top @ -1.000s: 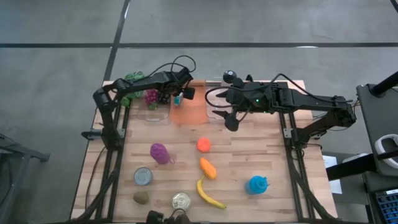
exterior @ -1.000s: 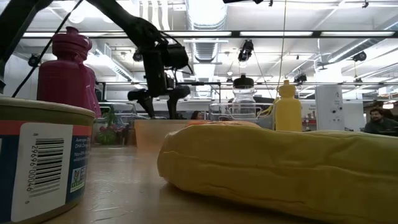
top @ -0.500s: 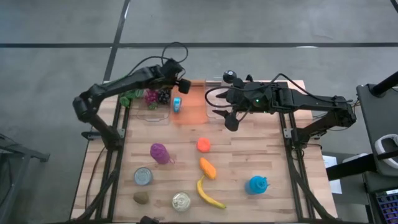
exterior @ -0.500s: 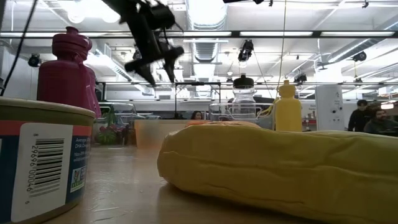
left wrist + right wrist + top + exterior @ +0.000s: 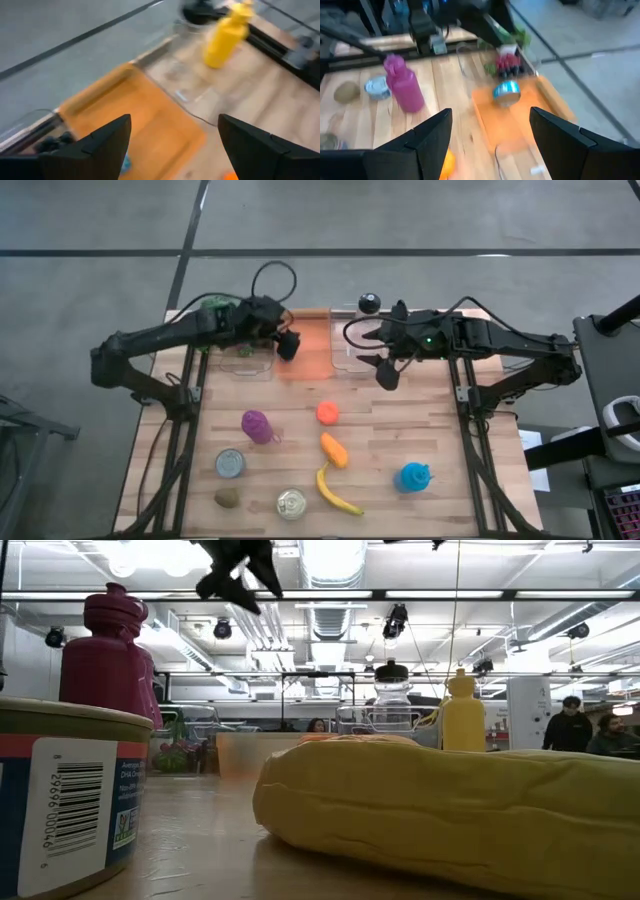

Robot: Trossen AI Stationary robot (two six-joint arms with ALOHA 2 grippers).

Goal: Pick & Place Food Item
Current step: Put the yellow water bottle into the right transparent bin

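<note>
A blue tin [image 5: 506, 92] lies on the orange tray [image 5: 312, 352] at the table's far middle. Purple and dark grapes [image 5: 506, 64] sit in a clear box [image 5: 243, 362] left of the tray. My left gripper [image 5: 288, 345] hangs high over the tray's left edge, open, with nothing between its fingers [image 5: 107, 137]. It covers the tin in the high view. My right gripper [image 5: 386, 375] hovers open above the table just right of the tray, beside a second clear box [image 5: 348, 352]. An orange ball [image 5: 327, 413], a carrot [image 5: 334, 450] and a banana [image 5: 335, 492] lie on the near half.
A magenta bottle [image 5: 256, 426], two tins [image 5: 230, 463] [image 5: 291, 503], a kiwi [image 5: 227, 498] and a blue toy [image 5: 413, 477] stand on the near half. A yellow bottle [image 5: 227, 32] and a black-lidded jar [image 5: 368, 303] stand at the far edge. Green leaves [image 5: 210, 305] lie far left.
My left gripper has risen steeply from the orange tray and drawn back toward the table's left, rolling as it went. The blue tin stays lying on the tray. My right gripper has shifted slightly toward the table's right edge.
</note>
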